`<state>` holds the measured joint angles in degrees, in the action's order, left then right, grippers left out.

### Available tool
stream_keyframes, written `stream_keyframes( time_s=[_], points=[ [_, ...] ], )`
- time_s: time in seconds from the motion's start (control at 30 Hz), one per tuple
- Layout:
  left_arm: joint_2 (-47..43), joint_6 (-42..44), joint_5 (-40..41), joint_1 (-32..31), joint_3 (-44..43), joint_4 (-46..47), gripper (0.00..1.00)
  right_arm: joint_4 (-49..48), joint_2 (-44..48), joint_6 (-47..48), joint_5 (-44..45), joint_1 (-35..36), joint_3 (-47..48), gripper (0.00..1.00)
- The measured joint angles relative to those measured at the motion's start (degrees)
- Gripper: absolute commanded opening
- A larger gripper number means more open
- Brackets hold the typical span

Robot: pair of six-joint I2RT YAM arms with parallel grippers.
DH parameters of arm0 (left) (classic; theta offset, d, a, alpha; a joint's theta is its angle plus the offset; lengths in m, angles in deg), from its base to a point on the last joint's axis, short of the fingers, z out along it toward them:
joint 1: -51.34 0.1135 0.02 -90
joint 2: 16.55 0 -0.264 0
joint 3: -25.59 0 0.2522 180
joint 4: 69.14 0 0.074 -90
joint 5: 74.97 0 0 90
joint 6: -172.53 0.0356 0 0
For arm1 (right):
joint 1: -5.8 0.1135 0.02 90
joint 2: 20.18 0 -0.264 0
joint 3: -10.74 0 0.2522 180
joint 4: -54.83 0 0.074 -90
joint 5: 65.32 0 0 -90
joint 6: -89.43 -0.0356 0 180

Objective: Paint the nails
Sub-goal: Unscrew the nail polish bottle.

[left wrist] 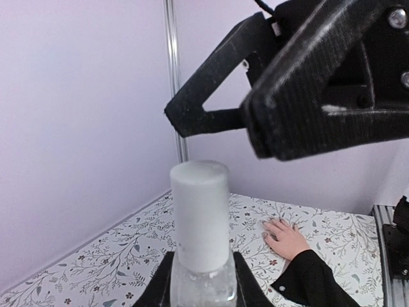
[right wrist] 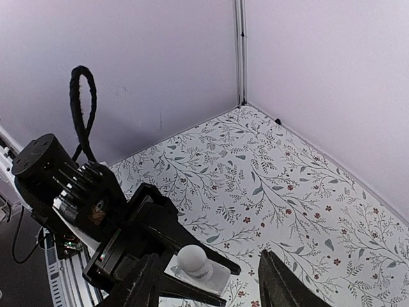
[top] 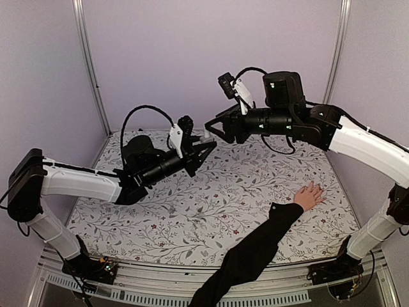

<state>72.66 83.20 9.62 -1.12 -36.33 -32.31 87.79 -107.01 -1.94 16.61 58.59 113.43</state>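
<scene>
Your left gripper [top: 206,146] pinches a small, clear, rounded bottle [left wrist: 202,281] with a smooth white cylindrical cap [left wrist: 200,214]. Your right gripper [top: 209,126], matte black, stands spread just beside that cap; contact cannot be told. The nails [left wrist: 279,222] are on the pale hand [top: 309,196], flat on the floral cloth [top: 192,204] at the near right, with its black sleeve [top: 255,249] trailing nearer.
</scene>
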Motion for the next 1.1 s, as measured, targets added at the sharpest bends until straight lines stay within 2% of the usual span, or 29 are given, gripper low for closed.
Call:
stream_keyframes(
  time_s=[0.17,0.3,0.5,0.77,1.1],
  points=[
    [1.09,0.46,3.19,-0.31,-0.76,-0.7,0.0,0.0,-1.95,-2.12,0.96,0.02,0.5,0.47],
    [1.62,0.85,5.29,-0.42,-1.33,-1.64,0.0,0.04,-3.15,-3.23,1.31,0.02,0.59,0.37],
    [2.03,1.09,7.15,-0.57,-1.73,-2.12,0.0,0.02,-3.56,-4.26,1.36,0.02,0.72,0.3],
    [2.03,1.11,7.61,-0.61,-1.73,-2.14,0.0,0.11,-4.57,-5.07,1.29,0.02,0.92,0.27],
    [2.03,1.22,7.5,-0.63,-1.86,-2.27,0.0,0.22,-4.87,-5.11,0.87,-0.22,1.57,0.1]
  ],
)
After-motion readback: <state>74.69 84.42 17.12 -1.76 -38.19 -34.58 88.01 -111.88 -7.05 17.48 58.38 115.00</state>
